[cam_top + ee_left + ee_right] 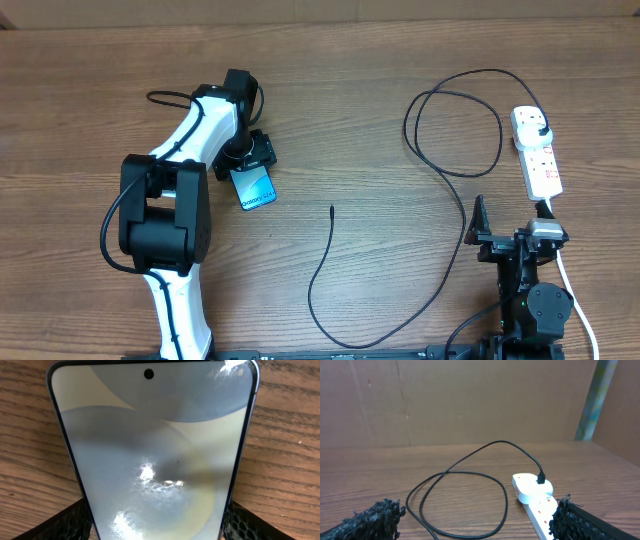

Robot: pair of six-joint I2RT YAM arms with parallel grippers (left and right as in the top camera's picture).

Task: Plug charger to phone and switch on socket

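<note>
Nearest me, at my 4 o'clock, my right jaws stand wide apart with nothing between them, one pad (375, 520) at each lower corner of the wrist view. The charger (333, 232) bends closest to my base around 6 o'clock. From there one end runs up to its tip (331, 209), which lies bare on the table (80, 100) at the middle, apart from the phone (255, 187). The phone sits at the tip's 10 o'clock, screen up. My left jaws are closed on it, a pad (75, 520) against each long edge. Farther out, at 2 o'clock, lies the socket (538, 150), its white cord (570, 290) trailing back past my right arm. The charger's plug (540, 127) is seated in the socket's far end, and the cable loops widely at 1 o'clock beyond.
</note>
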